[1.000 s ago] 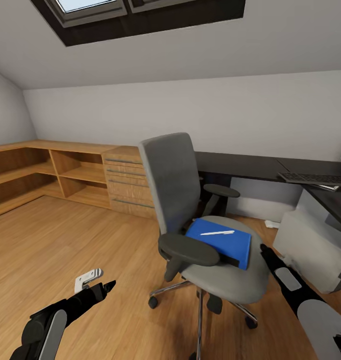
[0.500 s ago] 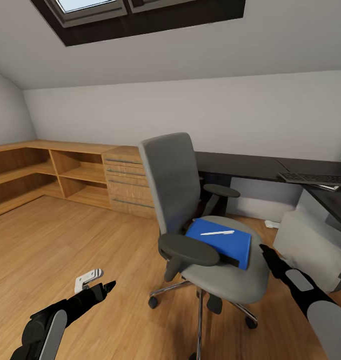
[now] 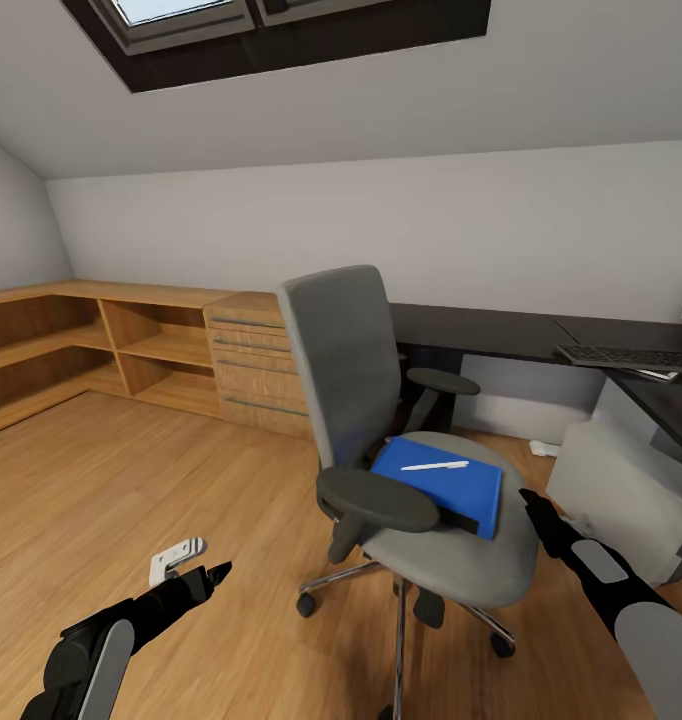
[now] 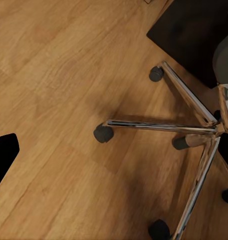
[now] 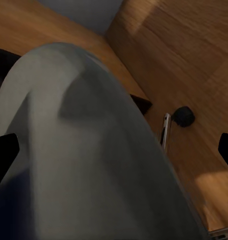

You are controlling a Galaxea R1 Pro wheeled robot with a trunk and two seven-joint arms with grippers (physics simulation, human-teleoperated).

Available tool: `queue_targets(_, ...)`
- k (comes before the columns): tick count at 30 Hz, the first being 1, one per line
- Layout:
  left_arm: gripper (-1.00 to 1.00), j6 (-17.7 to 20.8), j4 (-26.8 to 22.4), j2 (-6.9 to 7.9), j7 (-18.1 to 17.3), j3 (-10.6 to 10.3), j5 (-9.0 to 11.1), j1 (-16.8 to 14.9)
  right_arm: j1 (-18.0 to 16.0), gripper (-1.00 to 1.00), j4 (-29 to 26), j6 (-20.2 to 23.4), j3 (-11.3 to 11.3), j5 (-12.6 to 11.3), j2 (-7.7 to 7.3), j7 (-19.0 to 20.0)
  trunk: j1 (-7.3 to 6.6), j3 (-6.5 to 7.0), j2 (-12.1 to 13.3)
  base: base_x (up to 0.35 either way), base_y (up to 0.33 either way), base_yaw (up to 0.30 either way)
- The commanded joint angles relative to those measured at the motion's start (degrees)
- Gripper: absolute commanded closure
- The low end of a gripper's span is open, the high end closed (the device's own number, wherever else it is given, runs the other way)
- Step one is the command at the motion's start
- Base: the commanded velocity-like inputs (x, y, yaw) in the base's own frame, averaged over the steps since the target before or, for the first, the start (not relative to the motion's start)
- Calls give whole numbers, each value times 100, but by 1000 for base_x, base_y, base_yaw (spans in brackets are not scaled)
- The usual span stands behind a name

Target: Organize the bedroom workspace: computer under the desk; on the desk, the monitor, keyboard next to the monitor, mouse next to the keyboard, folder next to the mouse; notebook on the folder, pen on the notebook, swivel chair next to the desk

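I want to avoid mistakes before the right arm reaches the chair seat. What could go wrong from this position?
1. The pen lies loose on the folder; lifting the folder tilted could let it roll off.
2. The chair stands on wheels, so a push from the right gripper may roll or turn it.
3. The near armrest overlaps the folder's edge in the head view and may block the grasp.

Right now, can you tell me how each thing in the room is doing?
swivel chair: upright on the wooden floor, away from the desk.
folder: lying flat on the chair seat.
pen: lying on the folder.
keyboard: flat on the desk.
left claw: hanging above the floor, holding nothing.
right claw: by the seat edge, holding nothing.
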Motion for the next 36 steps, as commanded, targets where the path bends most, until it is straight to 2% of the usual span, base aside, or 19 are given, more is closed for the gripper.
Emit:
queue_targets(1,-100,33,-4,-7,-42,22,-17,-4,-3,-100,1,31,-38,-25,2,21,-1,-6,-2,0,0,60)
queue_targets(8,-100,34,-4,0,-42,26,-17,-4,-3,-100,1,22,-38,-21,4,22,-1,4,-2,0,0,189)
queue_targets(36,-100,19,-4,-15,-40,4,-36,-3,-3,-100,-24,-6,-38,-12,2,56,-1,11,-2,0,0,271)
